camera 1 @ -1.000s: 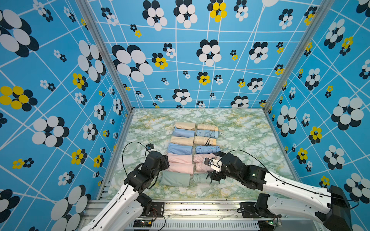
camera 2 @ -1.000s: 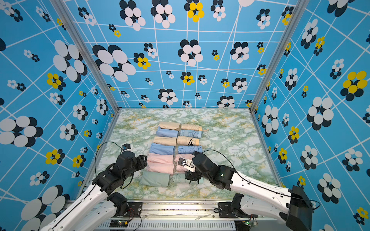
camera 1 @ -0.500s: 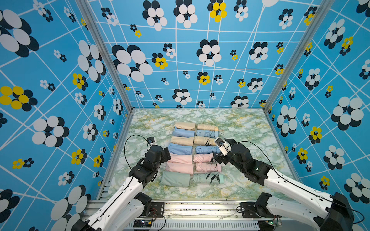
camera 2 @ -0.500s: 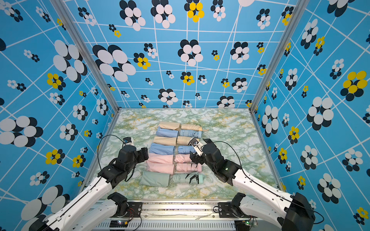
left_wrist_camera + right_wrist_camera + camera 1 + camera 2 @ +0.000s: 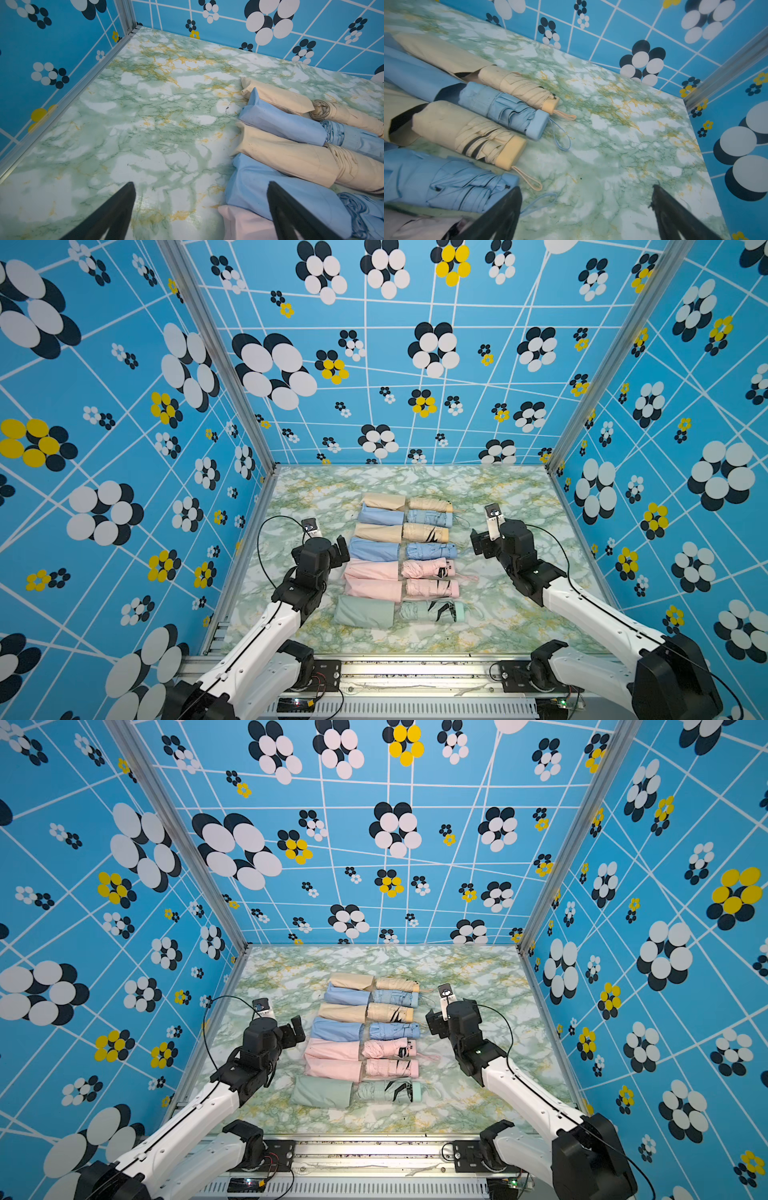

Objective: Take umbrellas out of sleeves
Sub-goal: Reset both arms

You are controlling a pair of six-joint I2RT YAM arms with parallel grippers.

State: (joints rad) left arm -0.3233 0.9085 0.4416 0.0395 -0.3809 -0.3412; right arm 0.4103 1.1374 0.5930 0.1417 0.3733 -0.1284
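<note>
Several smooth sleeves lie in a column on the marble table, from a beige sleeve (image 5: pixel 382 502) at the back to a mint green sleeve (image 5: pixel 364 612) at the front. Right of each lies a crinkled umbrella, from a beige umbrella (image 5: pixel 430 504) to a mint green umbrella (image 5: pixel 432 611). My left gripper (image 5: pixel 343 549) (image 5: pixel 200 185) hovers open and empty at the column's left edge, by a light blue sleeve (image 5: pixel 270 193). Right of the umbrellas, my right gripper (image 5: pixel 478 543) (image 5: pixel 586 187) is open and empty, near a light blue umbrella (image 5: pixel 452 182).
Patterned blue walls (image 5: pixel 124 489) with metal frame posts (image 5: pixel 582 414) close in the table (image 5: pixel 415 479) on three sides. Thin wrist cords (image 5: pixel 529 178) trail from the umbrella handles onto the marble. A metal rail (image 5: pixel 415 668) carrying the arm bases runs along the front edge.
Both arms have pulled away from the mint green pair at the front, toward the back and outward. The left gripper has opened. The mint green umbrella now lies uncovered beside its sleeve.
</note>
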